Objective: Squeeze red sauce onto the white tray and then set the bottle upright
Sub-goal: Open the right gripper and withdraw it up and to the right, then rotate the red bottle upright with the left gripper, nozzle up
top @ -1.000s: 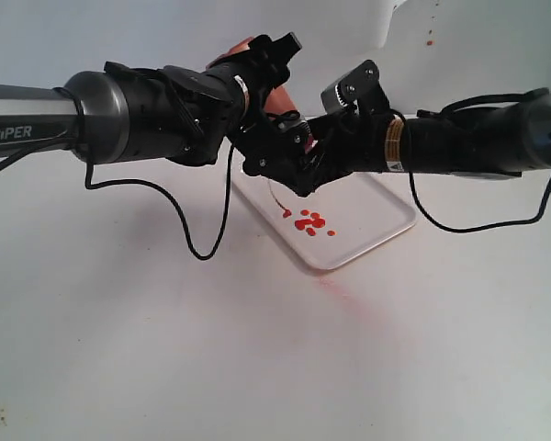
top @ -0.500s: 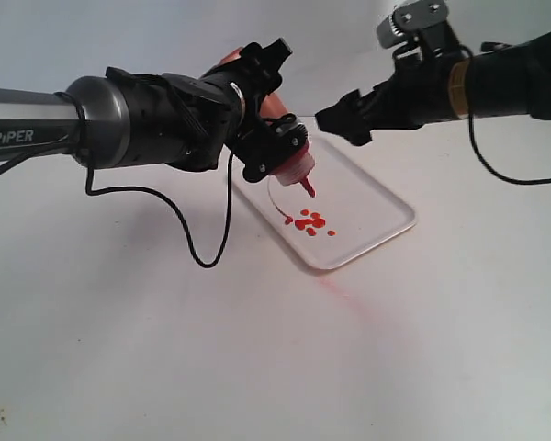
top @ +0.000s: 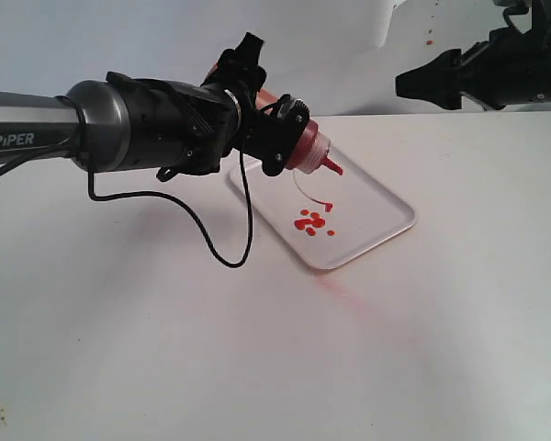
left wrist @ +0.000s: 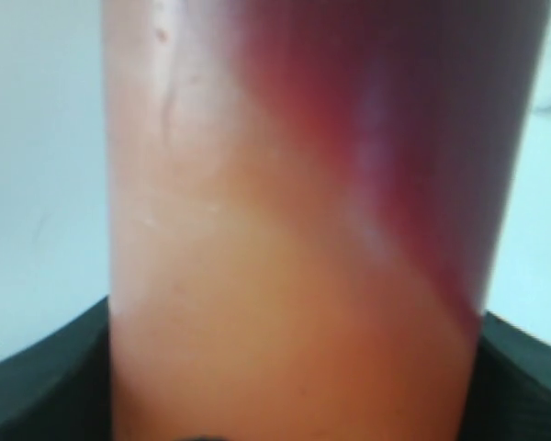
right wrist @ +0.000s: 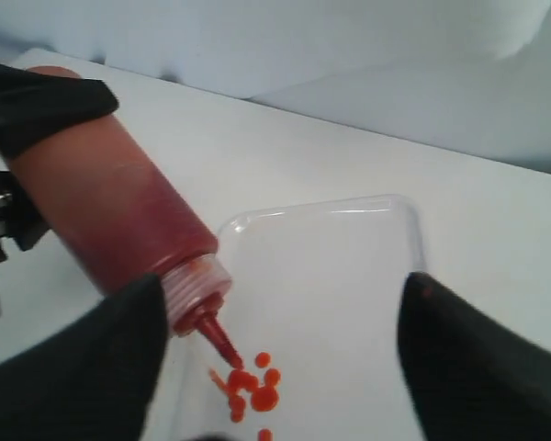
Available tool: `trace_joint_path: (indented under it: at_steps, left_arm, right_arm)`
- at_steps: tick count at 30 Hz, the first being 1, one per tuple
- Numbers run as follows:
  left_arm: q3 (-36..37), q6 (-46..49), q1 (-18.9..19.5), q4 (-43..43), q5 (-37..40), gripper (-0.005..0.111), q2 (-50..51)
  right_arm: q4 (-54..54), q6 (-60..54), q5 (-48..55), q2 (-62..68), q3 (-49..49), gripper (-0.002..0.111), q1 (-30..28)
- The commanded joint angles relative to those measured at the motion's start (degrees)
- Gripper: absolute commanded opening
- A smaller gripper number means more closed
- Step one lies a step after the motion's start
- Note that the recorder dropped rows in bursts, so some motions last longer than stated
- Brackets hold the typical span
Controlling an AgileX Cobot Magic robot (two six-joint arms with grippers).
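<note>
My left gripper (top: pixel 274 129) is shut on the bottle (top: pixel 298 144) and holds it tilted above the far end of the white tray (top: pixel 386 204), the red nozzle (top: pixel 332 166) pointing right and slightly down. In the left wrist view the orange-red bottle (left wrist: pixel 294 230) fills the frame between the black fingers (left wrist: pixel 37 386). Several drops of red sauce (top: pixel 312 221) lie on the tray. My right gripper (top: pixel 413 83) hangs open at the upper right, well away from the bottle. Its wrist view shows the bottle (right wrist: pixel 119 220), the drops (right wrist: pixel 253 386) and the tray (right wrist: pixel 349 266).
A faint red smear (top: pixel 335 289) marks the white table just in front of the tray. Small red splashes (top: pixel 429 41) dot the back wall. A black cable (top: pixel 225 248) loops down from the left arm and back up to its gripper.
The right gripper drew back from the bottle, up and to the right. The left gripper turned the bottle from nozzle-down to a shallower tilt and moved down slightly.
</note>
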Motion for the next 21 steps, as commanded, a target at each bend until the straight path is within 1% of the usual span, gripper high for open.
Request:
trace_joint_path:
  at_steps: [1,3,4,7,10,16,18,21]
  left_arm:
    - [-0.2,-3.7,-0.2,-1.7,1.1,0.0,-0.8]
    - [-0.2,-4.3,-0.2,-2.3,1.8,0.0,-0.8]
    - [-0.2,-4.3,-0.2,-2.8,2.2,0.0,-0.8]
    - [-0.2,-4.3,0.3,-5.0,2.7,0.0,-0.8]
    - [0.0,-4.3,1.1,-7.2,2.1,0.0,-0.8]
    - [3.2,-4.3,3.1,-7.5,1.5,0.0,-0.8]
    - [5.2,-5.7,3.7,-7.5,-0.5,0.0,-1.6]
    - [8.2,-11.7,5.0,-7.5,-5.8,0.0,-3.6]
  right_arm:
    - [-0.2,0.3,-5.9,-0.5,0.2,0.022,-0.5]
    - [-0.2,0.3,-7.2,-0.7,0.2,0.002,-0.5]
    - [-0.2,0.3,-7.4,-0.9,0.2,0.0,-0.5]
    - [-0.2,0.3,-6.5,-2.6,0.9,0.0,-0.5]
    - [-0.2,0.3,-3.4,-5.8,1.7,0.0,-0.5]
    - [-0.2,0.2,4.8,-12.9,5.1,0.0,-0.5]
    - [-0.2,0.1,6.7,-15.2,6.4,0.0,-0.5]
    - [-0.2,0.1,7.7,-17.5,7.6,0.0,-0.5]
